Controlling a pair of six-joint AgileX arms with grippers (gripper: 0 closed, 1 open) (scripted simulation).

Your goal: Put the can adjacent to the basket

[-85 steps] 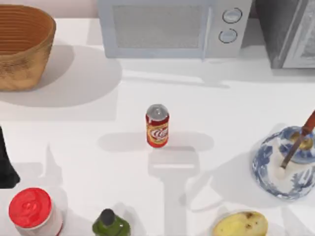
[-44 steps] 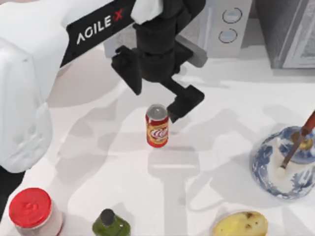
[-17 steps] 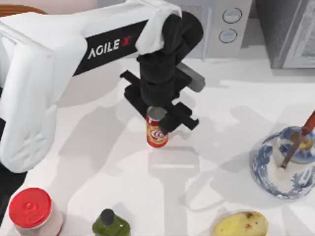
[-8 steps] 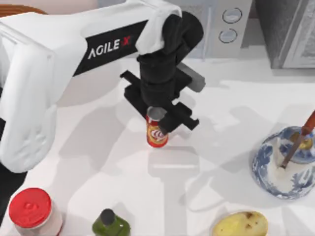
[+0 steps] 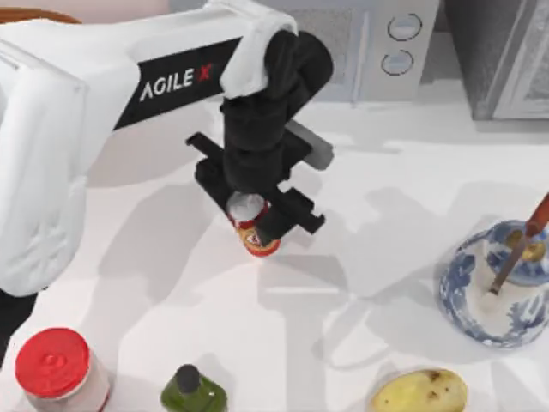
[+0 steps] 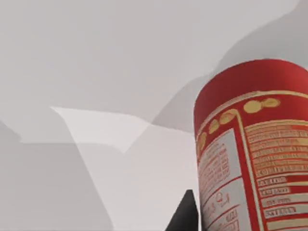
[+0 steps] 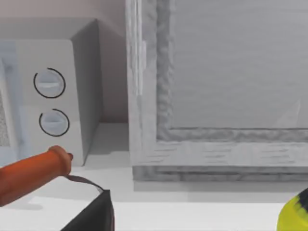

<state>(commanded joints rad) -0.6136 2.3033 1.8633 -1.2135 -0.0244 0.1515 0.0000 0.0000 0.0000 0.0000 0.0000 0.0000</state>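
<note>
left gripper (image 5: 251, 216) clamped around can (image 5: 255, 239)

White-shelled left arm (image 5: 77, 129) with black "AGILE X" band, black wrist and black tool (image 5: 257, 219).

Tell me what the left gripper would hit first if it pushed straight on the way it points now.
Likely the table. The left gripper points down, shut on the can, so the can's base would touch the white top first; how high it hangs is unclear.
</note>
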